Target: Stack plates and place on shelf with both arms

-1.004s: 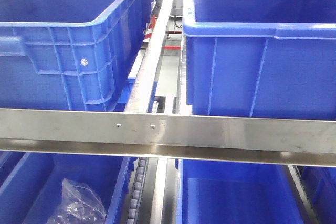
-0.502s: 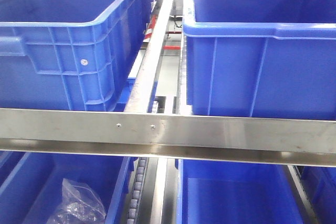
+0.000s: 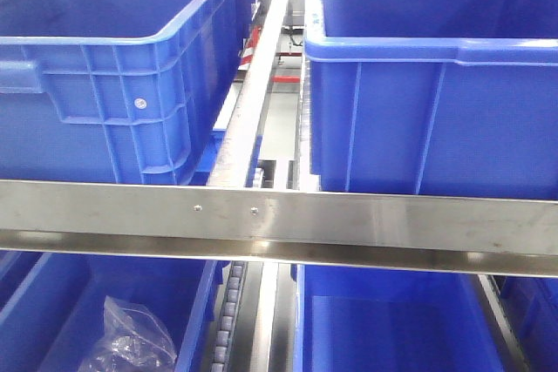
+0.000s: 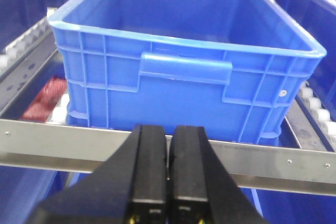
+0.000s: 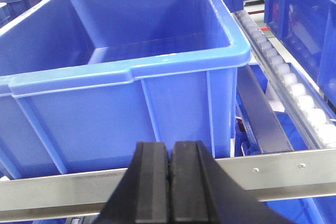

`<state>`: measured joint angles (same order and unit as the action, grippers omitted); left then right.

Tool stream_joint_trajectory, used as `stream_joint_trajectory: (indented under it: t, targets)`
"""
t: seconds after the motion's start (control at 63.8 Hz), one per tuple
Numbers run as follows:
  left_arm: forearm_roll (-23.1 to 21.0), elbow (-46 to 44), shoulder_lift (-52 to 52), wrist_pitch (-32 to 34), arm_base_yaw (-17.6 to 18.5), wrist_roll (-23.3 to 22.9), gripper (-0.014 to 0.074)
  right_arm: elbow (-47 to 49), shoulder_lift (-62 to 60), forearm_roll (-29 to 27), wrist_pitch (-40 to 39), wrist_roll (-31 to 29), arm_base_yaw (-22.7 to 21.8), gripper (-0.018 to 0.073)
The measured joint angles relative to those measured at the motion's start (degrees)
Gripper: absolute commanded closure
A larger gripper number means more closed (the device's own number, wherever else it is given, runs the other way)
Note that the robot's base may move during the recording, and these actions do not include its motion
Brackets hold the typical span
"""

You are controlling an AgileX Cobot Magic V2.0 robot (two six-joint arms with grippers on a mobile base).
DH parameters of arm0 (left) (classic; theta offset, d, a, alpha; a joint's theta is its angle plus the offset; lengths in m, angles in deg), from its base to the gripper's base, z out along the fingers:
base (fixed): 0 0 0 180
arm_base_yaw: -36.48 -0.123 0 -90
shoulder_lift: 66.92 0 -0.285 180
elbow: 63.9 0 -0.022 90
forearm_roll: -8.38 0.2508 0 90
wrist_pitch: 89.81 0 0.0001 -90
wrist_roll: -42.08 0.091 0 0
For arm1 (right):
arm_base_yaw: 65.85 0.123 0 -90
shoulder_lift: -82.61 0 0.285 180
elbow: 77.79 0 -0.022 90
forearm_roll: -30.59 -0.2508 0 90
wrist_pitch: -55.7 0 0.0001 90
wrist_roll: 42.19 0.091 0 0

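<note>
No plates show in any view. My left gripper (image 4: pixel 169 132) is shut and empty, its black jaws pressed together in front of the steel shelf rail (image 4: pixel 52 140) and a blue bin (image 4: pixel 184 77). My right gripper (image 5: pixel 170 148) is shut and empty too, held before the steel rail (image 5: pixel 294 174) and another blue bin (image 5: pixel 121 93). Neither gripper shows in the front view.
The front view shows a rack with two blue bins (image 3: pixel 113 84) (image 3: pixel 436 93) on the upper level behind a steel rail (image 3: pixel 279 215). More blue bins sit below; the lower left one holds a clear plastic bag (image 3: pixel 131 337). Roller tracks (image 5: pixel 299 98) run beside the bins.
</note>
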<state>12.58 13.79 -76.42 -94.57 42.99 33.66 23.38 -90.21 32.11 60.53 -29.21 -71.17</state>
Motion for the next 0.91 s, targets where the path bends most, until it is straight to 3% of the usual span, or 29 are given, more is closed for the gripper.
stream_joint_trajectory:
  t: [0.91]
  targets:
    - [0.4,0.0,1.9,-1.5,0.0,0.0,0.0510,0.0,0.0,0.0,0.1,0.0,0.0,0.0539]
